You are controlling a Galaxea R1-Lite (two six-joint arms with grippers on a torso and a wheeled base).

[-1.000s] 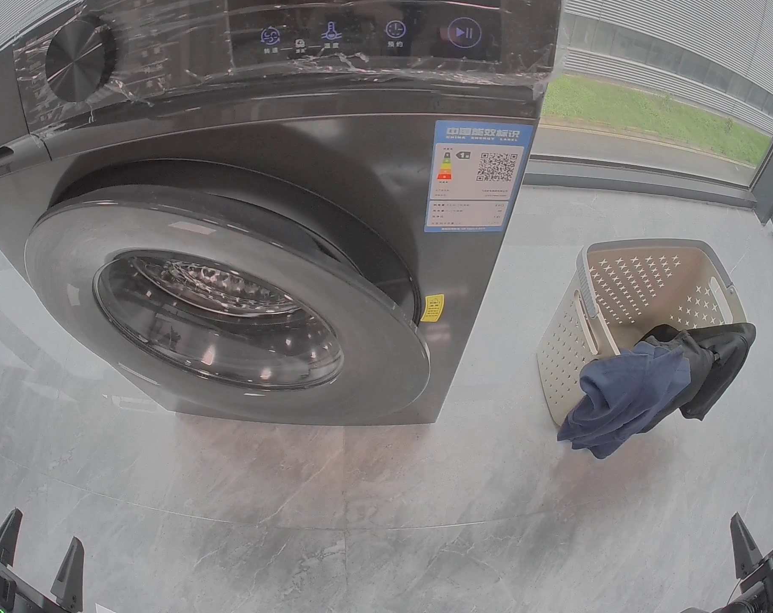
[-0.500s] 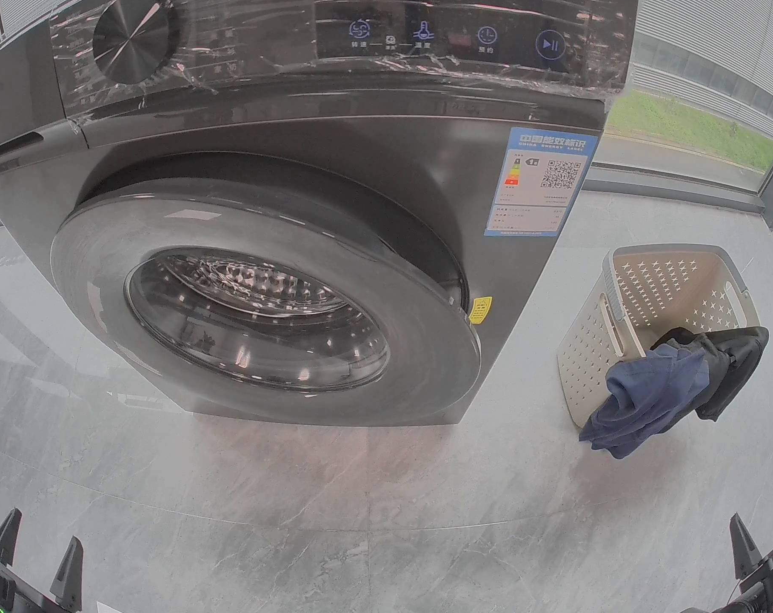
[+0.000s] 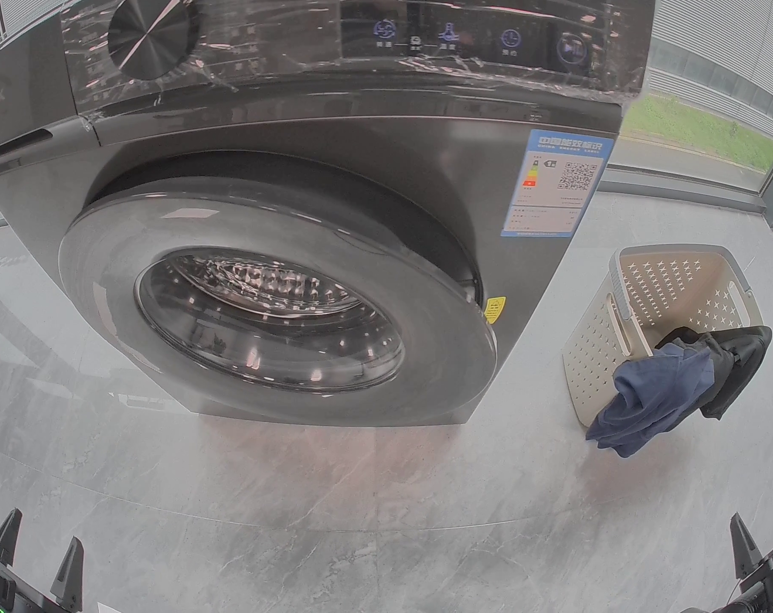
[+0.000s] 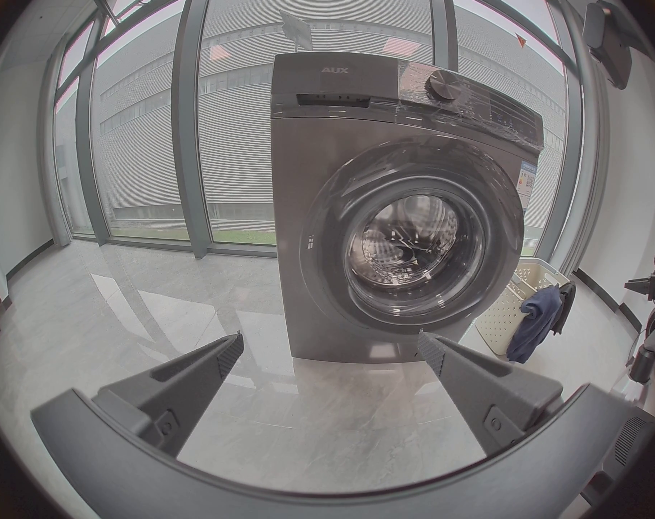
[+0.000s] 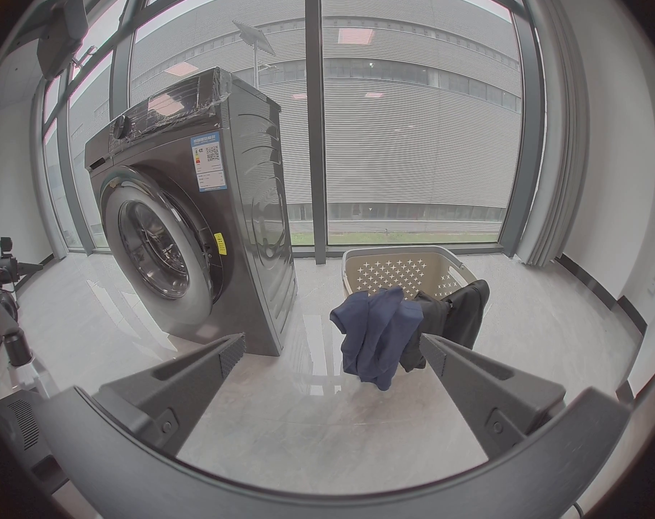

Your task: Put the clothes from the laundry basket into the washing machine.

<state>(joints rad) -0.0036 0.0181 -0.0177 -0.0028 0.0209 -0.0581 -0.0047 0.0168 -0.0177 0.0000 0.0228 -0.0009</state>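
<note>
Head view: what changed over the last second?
Only the camera moved: washing machine and laundry basket slid rightward in frame together. Nothing grasped or released. Left hand and right hand stay open and low; blue garment and black garment still hang over the basket's rim.

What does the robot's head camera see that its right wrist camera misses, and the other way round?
Head view: the lit buttons on the control panel. Right wrist view: the machine's side wall and the white room wall. Both: the washing machine with its round door, the laundry basket, a blue garment and a black garment draped over its rim, and the open right gripper.
</note>
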